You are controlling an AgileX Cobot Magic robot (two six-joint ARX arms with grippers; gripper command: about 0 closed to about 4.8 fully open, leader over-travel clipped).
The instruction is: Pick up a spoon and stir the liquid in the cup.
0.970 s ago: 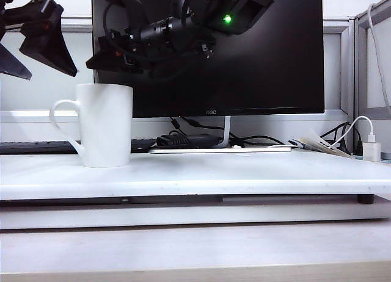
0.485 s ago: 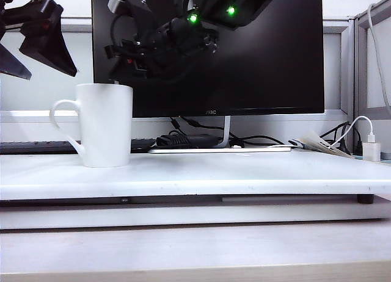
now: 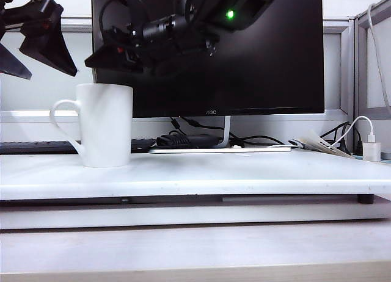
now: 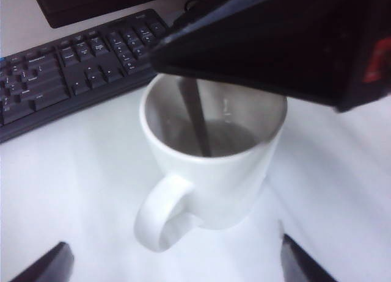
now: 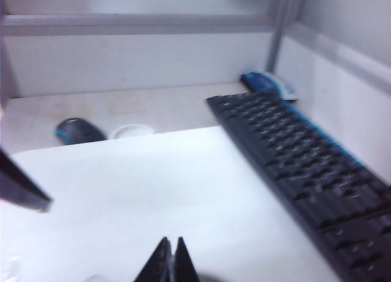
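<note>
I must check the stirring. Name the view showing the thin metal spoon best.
The left wrist view: the thin grey metal spoon stands in the white ceramic mug, dipping into liquid. The exterior view shows only the mug's outside; the right wrist view shows no spoon.

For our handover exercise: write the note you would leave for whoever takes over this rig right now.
Left gripper: jaws open, empty, hovering beside the cup, above the table.
Right gripper: jaws shut, directly over the cup's mouth; a thin spoon hangs from under it into the liquid, though the grip itself is hidden.
Cup stands upright on the white table, left of the monitor.
Done: spoon is in the cup.
Left: stir, then withdraw.
</note>
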